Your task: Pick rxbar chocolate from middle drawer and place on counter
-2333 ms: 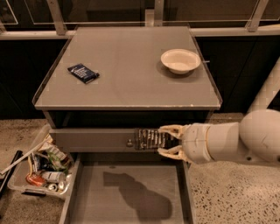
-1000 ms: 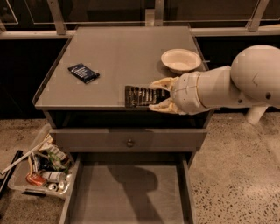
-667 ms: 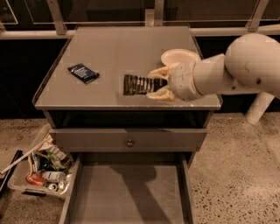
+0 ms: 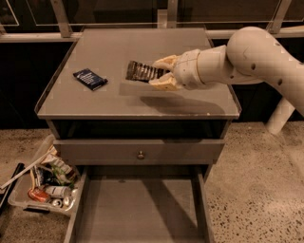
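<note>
- Speckled stone floor (image 4: 256, 190), beige with dark flecks.
- Behind, dark glass panes (image 4: 118, 12) set in pale frame bars (image 4: 61, 18).
- Low left, clear plastic bin (image 4: 23, 204) of clutter on the floor.
- Dim, warm light.
- Gripper (image 4: 159, 73) above the counter (image 4: 118, 102).

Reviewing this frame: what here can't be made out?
1. Camera view: how far the rxbar chocolate, clamped in the pincer over the counter, is above the surface; the steep angle hides the exact gap.
2. The middle drawer: its front is cut off by the bottom edge.
3. The counter's right rear: hidden by the arm.
4. The blue packet: print too small.
</note>
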{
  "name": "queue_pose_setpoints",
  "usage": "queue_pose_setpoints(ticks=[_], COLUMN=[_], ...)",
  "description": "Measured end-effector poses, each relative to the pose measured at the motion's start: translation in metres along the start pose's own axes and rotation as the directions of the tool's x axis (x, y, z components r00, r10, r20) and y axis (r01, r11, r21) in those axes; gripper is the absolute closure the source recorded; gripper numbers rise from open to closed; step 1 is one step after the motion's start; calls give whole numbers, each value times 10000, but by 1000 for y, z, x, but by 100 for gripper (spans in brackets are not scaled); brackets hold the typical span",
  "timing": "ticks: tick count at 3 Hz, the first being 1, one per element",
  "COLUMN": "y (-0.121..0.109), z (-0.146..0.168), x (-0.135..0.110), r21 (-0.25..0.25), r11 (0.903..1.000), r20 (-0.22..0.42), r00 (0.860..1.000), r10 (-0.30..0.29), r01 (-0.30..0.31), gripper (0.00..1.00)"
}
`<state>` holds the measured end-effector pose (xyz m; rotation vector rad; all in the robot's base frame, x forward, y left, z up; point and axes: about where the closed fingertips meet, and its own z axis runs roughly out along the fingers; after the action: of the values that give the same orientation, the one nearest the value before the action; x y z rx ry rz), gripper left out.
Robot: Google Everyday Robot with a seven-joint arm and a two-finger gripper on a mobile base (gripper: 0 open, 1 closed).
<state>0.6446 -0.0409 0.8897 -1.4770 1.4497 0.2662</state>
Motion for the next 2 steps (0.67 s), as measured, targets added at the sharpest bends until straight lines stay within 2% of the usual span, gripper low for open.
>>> queue_pose_setpoints(ticks=[2], y=[-12], z=[28], x=[18], r21=[-206], r11=[9913], r20=[413], r00=[9905], r10=[1310], r01=[-1303], gripper=[100])
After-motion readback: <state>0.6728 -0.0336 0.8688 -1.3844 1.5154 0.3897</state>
